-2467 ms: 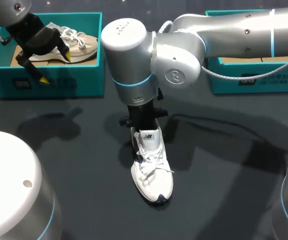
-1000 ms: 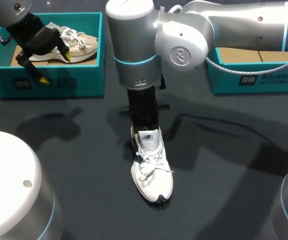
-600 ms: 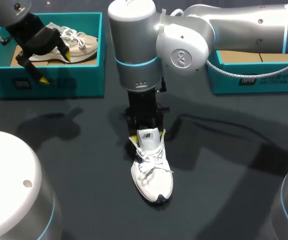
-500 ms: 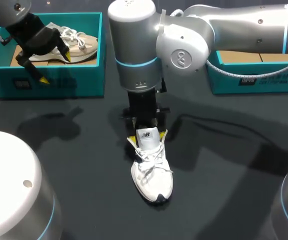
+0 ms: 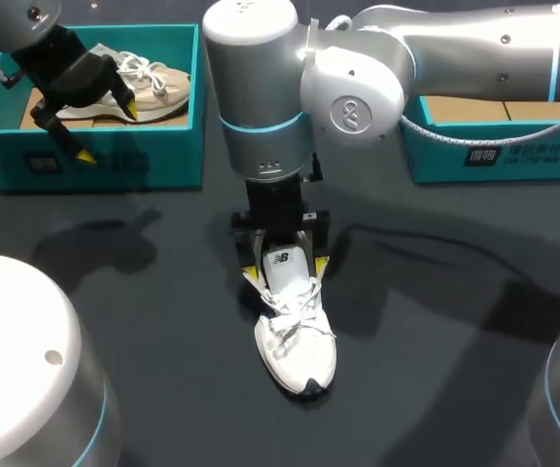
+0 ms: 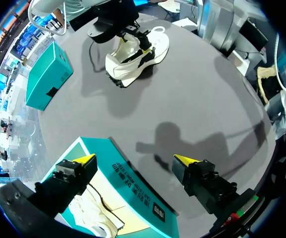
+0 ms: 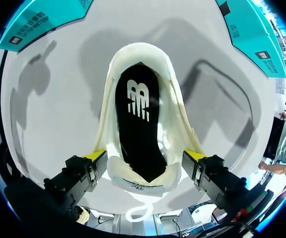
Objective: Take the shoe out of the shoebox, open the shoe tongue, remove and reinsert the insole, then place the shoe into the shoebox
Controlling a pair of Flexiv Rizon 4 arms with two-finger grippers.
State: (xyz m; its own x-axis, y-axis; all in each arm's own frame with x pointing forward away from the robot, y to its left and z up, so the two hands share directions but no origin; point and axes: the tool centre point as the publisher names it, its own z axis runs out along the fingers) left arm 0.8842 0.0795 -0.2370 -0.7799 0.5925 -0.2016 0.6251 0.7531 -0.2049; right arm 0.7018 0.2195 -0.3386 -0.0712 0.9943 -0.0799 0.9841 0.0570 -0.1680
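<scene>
Upright on the surface [image 5: 436, 341]: white shoe [image 5: 295, 341]. Plumb above the white shoe's tongue, right end effector [image 5: 285, 270] spread, one tip either side of the collar. Well apart from the white shoe, over the teal shoebox [image 5: 163, 146], left end effector [image 5: 107, 131] spread, empty.

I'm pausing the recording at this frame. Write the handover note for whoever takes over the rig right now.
Left gripper: open, empty, over the front edge of the left shoebox, which holds a beige shoe.
Right gripper: open, jaws astride the tongue of the white shoe, apparently not clamping it.
The white shoe stands upright on the table, in front of both boxes; the right shoebox is behind it to the right.
Done: shoe out of the box; its opening looks wide, and the dark insole lies inside.
Left, as far as I can tell: insole out and back in, then shoe into the shoebox.
</scene>
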